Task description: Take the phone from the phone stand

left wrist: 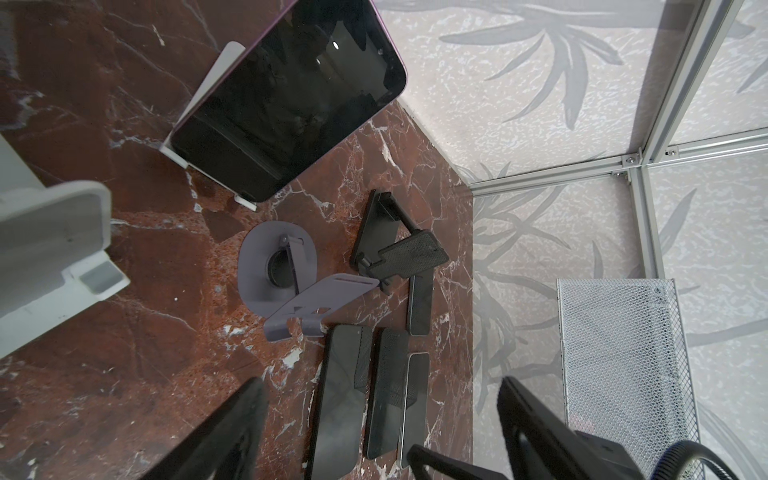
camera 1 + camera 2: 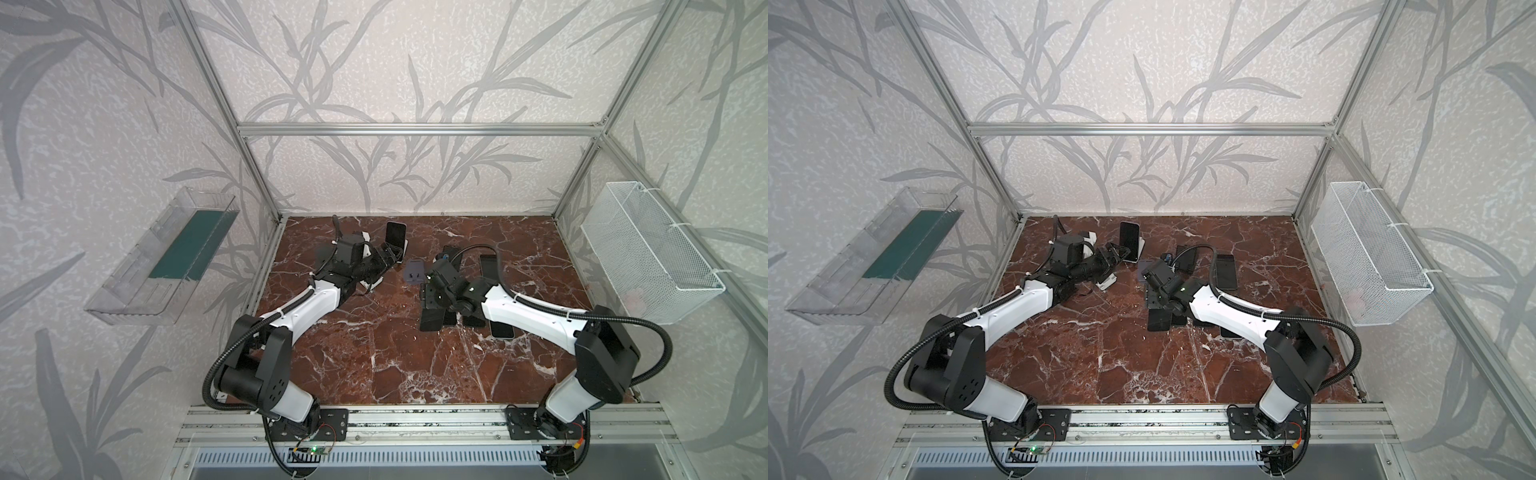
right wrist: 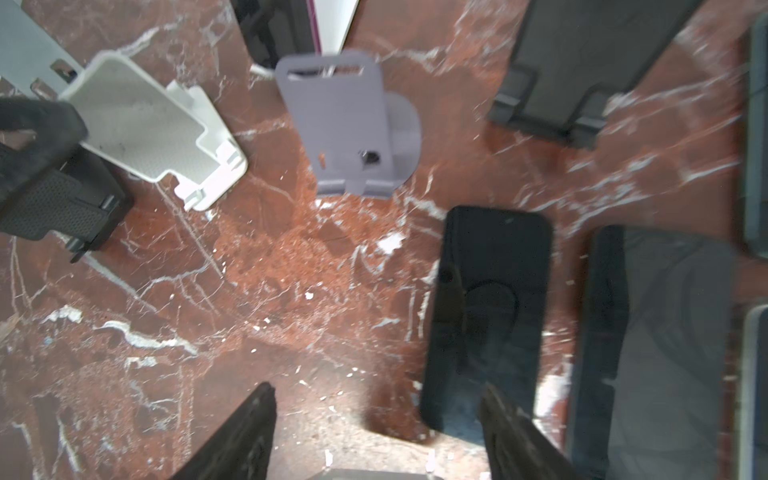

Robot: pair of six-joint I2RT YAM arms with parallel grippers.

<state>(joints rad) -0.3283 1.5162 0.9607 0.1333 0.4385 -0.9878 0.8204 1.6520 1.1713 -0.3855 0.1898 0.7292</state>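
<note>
Red-brown marbled tabletop (image 2: 374, 365) inside an aluminium frame, leaf-patterned walls all round. One phone (image 1: 291, 95) propped in a white phone stand (image 1: 216, 79), just ahead of the left hand (image 1: 381, 388). Standing on a short edge, long axis close to upright, leaning back on the stand's plate, dark screen turned toward that hand. Left hand spread wide, gripping nothing, phone outside its fingers. Right hand (image 3: 377, 390) likewise spread above the marble, gripping a phone, well apart from the propped phone.

Between the two hands, one grey stand (image 2: 414, 272), unfolded. Close beside the left hand, a second white stand (image 3: 153, 124). Beyond the right hand, one black stand (image 1: 399, 253), raised. Beside and under the right hand, flat phones (image 1: 338, 415), dark. At least three, side by side, partly covered by black mesh-faced pieces and by the arm, so exact count not to be told. Out past the right hand, one white mesh basket (image 2: 648, 249) on the wall.
</note>
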